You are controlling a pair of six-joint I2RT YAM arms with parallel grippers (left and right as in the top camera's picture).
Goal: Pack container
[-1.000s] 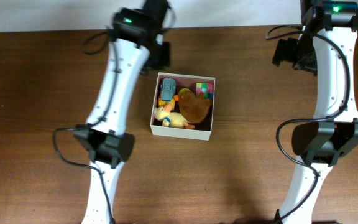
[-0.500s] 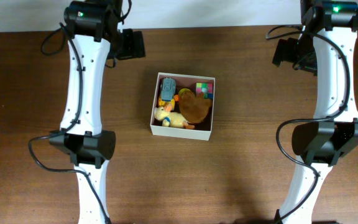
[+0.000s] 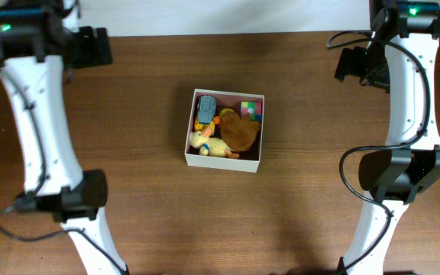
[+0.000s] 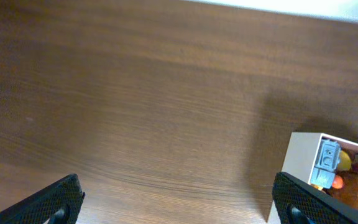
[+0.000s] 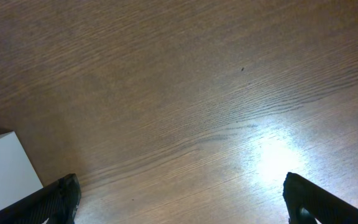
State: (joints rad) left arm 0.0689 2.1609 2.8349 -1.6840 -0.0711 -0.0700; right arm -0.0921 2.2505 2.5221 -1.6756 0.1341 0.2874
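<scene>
The desk [image 3: 296, 221] is dark brown wood, its grain running lengthwise. Beyond the desk's far edge shows a white strip [image 3: 281, 15]. A bright patch of glare [image 5: 272, 152] lies on the desk's surface.

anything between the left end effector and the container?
Nothing. The overhead view shows only bare wooden table between the left end effector and the container. The left wrist view agrees.
</scene>
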